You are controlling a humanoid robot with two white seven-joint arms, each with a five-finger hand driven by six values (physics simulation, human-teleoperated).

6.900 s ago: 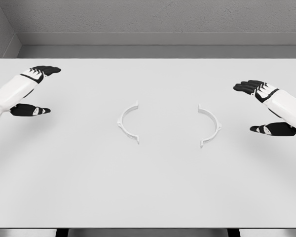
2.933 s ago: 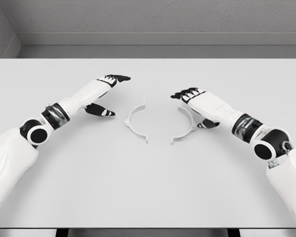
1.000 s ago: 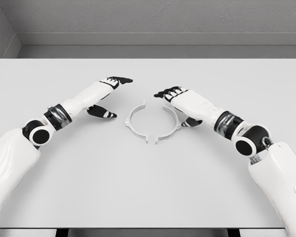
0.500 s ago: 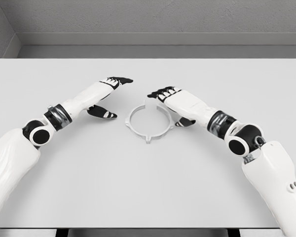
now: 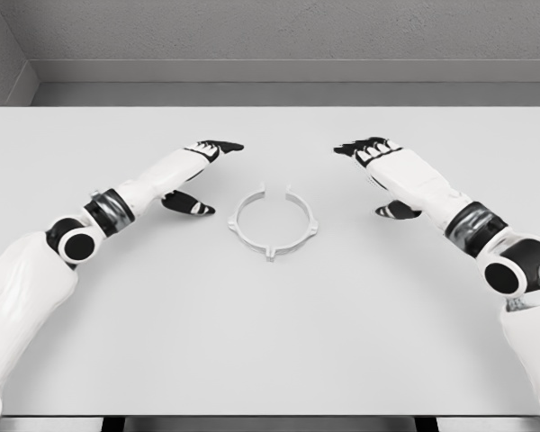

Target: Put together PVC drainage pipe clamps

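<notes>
Now the two white clamp halves (image 5: 274,223) lie together as one ring, flat on the white bench (image 5: 270,342), a little above its middle. Small tabs stick out from the ring at the near side and at the right, and at the far side two short ends stand close together with a thin gap between them. Nothing touches the ring. To its left the left hand (image 5: 191,175) hovers near it, black fingers (image 5: 220,146) stretched out and relaxed, the thumb (image 5: 187,204) pointing toward the ring, holding nothing. To the right, further off, the right hand (image 5: 391,175) is spread the same way, fingers loose and empty, thumb low beside the palm. Both white forearms run back to the lower corners. Behind the bench is a grey wall (image 5: 270,31).
</notes>
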